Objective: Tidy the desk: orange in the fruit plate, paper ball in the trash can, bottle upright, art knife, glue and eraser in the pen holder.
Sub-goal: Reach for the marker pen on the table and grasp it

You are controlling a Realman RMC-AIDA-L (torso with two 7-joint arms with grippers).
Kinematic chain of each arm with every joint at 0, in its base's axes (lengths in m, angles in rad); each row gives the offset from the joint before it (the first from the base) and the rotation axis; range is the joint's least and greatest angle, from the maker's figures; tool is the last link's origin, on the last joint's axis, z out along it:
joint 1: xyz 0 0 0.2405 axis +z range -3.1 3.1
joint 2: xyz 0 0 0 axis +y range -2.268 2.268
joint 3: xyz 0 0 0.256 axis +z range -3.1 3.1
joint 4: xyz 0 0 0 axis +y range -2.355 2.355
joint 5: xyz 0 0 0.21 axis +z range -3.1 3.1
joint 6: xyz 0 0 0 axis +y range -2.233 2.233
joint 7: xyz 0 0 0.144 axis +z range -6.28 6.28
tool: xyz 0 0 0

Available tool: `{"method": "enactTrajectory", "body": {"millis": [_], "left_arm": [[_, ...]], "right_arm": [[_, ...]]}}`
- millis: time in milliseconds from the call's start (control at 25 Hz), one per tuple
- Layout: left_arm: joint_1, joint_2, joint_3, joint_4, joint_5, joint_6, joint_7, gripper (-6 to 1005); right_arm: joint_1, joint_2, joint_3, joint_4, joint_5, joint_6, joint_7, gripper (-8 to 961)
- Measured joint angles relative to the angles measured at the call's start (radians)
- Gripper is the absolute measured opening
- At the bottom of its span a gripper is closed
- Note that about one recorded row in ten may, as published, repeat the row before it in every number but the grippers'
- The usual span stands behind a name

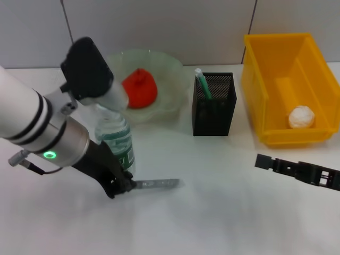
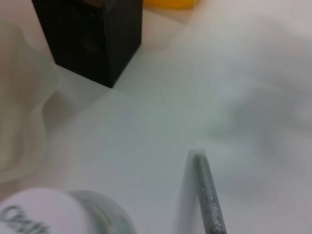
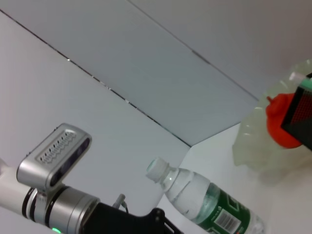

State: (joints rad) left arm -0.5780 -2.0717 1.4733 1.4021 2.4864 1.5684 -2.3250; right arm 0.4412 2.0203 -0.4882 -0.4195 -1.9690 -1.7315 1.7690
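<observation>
My left fingers are above the surface, closed on the near end of the glue, which points away from them. The bottle stands upright just behind them. Beyond it, the orange sits in the fruit plate. The art knife is in the pen holder, the paper ball in the trash can. My right fingers hover well apart; I cannot tell their state.
</observation>
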Motion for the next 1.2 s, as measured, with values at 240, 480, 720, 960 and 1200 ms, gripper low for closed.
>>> {"method": "enactTrajectory", "body": {"millis": [240, 480, 720, 960, 1200], "left_arm": [[0.023, -0.003, 0.073, 0.025, 0.004, 0.001, -0.038, 138], [0.068, -0.005, 0.149, 0.063, 0.003, -0.009, -0.092, 129], [0.102, -0.004, 0.218, 0.093, 0.011, -0.041, -0.139, 125], [0.100, -0.004, 0.238, 0.118, 0.012, -0.041, -0.150, 133], [0.091, -0.005, 0.254, 0.121, 0.044, -0.036, -0.175, 214]], "right_arm": [[-0.028, -0.005, 0.005, -0.078, 0.004, -0.018, 0.007, 670], [-0.036, -0.009, 0.005, -0.126, 0.005, -0.032, 0.003, 670], [-0.036, -0.014, 0.005, -0.163, 0.004, -0.045, -0.002, 670], [-0.035, -0.019, 0.007, -0.170, 0.006, -0.047, -0.002, 670], [-0.035, -0.020, 0.008, -0.171, 0.006, -0.049, -0.002, 670]]}}
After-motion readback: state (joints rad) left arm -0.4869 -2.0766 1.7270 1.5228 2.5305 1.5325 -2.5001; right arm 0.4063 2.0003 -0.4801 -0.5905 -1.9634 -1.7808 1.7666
